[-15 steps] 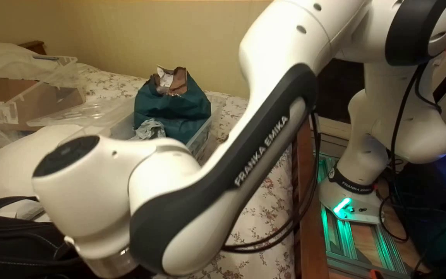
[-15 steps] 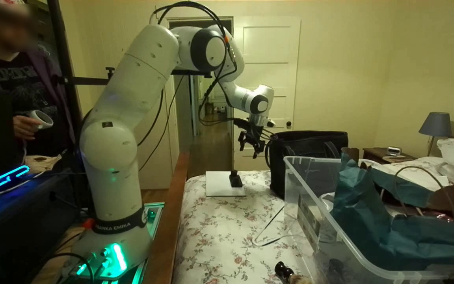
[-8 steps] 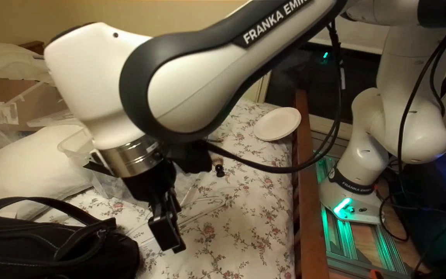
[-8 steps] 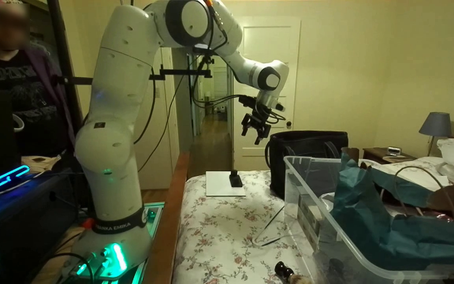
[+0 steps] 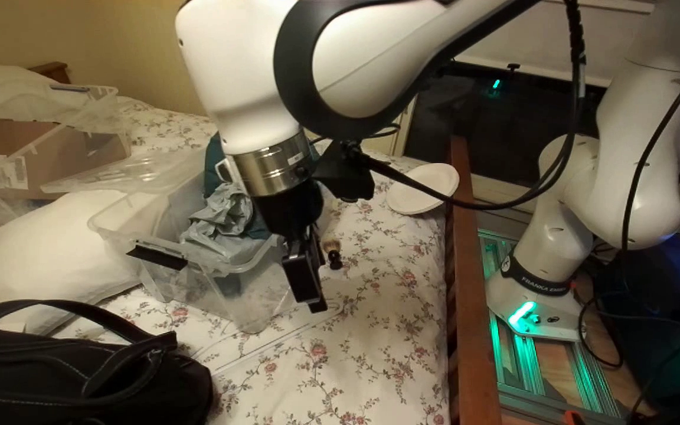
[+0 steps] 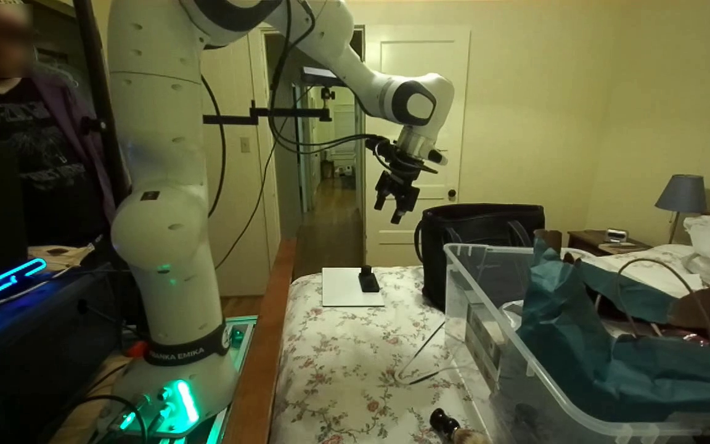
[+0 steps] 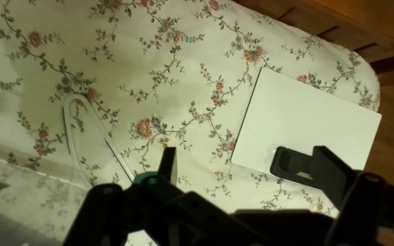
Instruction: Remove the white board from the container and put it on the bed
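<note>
- Board [image 7: 303,116]: thin, flat, white and rectangular, with slightly rounded corners; a dark line runs along one edge in the wrist view.
- On its face, close to one edge, sits a black oblong block [image 7: 294,167] with a hollow in its top; a faint patch shows on the white right beside it.
- The board lies flat on the bed [image 6: 342,364], near its end, between the rail [image 6: 262,351] and the bag [image 6: 481,234], touching neither.
- It is outside the container [image 6: 478,265] and well apart from it.
- The gripper [image 7: 245,157] hangs above the bed, its fingers [image 7: 169,164] spread wide; floral cover and part of the board show between them.
- In an exterior view the board is below the gripper and a little toward picture left, with a plain gap between.
- In the wrist view most of the board lies beyond the fingertips, toward picture right; one finger hides part of the block and of the board's near edge.
</note>
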`<control>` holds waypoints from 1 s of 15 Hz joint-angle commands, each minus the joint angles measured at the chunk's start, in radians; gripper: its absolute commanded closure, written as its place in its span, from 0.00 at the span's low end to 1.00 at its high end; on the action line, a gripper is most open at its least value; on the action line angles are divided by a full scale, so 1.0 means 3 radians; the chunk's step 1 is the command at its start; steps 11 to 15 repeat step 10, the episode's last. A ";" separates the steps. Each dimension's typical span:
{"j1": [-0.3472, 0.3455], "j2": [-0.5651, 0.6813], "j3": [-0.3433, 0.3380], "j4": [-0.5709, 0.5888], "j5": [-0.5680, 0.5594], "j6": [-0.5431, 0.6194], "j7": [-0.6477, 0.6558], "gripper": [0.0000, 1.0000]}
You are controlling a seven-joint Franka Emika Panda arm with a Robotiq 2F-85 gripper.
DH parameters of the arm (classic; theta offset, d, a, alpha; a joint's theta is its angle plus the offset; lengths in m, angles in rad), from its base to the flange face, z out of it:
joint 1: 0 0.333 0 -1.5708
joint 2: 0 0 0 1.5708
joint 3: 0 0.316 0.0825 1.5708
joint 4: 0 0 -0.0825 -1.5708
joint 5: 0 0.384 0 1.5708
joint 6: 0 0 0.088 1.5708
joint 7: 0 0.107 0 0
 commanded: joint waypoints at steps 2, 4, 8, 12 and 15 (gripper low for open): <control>-0.0050 -0.0506 -0.0075 -0.0515 0.0061 0.0150 0.0325 0.00; -0.0048 -0.0327 -0.0068 -0.0327 -0.0001 0.0048 0.0243 0.00; -0.0053 -0.0429 -0.0069 -0.0425 0.0000 0.0074 0.0283 0.00; -0.0053 -0.0428 -0.0069 -0.0425 0.0000 0.0078 0.0286 0.00; -0.0053 -0.0428 -0.0069 -0.0425 0.0000 0.0078 0.0286 0.00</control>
